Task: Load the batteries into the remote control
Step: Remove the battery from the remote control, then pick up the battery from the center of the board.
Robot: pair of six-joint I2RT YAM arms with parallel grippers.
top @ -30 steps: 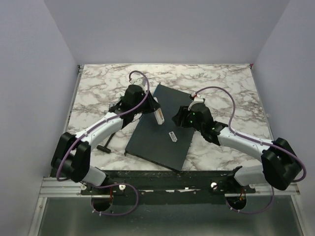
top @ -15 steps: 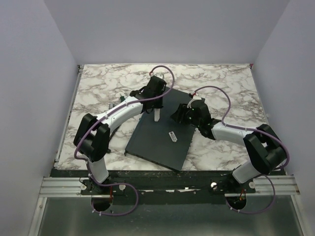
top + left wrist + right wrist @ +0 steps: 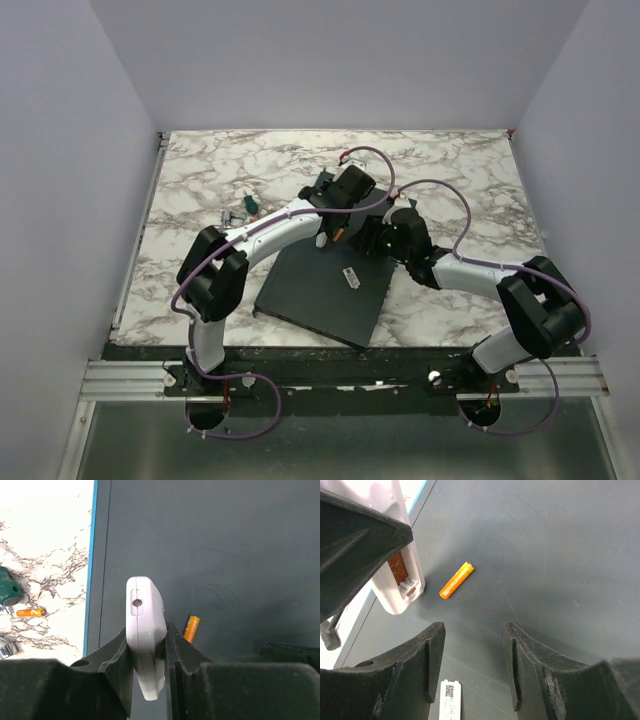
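Note:
My left gripper (image 3: 146, 629) is shut on the white remote control (image 3: 145, 607) and holds it on edge over the dark grey slab (image 3: 225, 540). In the right wrist view the remote (image 3: 406, 587) shows its open battery bay, with an orange-brown shape inside. One orange battery (image 3: 456, 580) lies on the slab just beside the remote, and it also shows in the left wrist view (image 3: 191, 628). A second battery (image 3: 30, 612) lies on the marble, left of the slab. My right gripper (image 3: 472, 630) is open and empty, a little short of the slab battery. In the top view both grippers (image 3: 333, 228) (image 3: 372, 238) are close together.
The white battery cover (image 3: 449, 702) lies on the slab under my right gripper and shows in the top view (image 3: 350, 277). A green tool (image 3: 250, 205) lies on the marble table (image 3: 460, 180), left of the slab's far corner.
My left gripper has turned and come down a little over the slab with the remote, ending next to my right gripper. The right gripper has barely moved.

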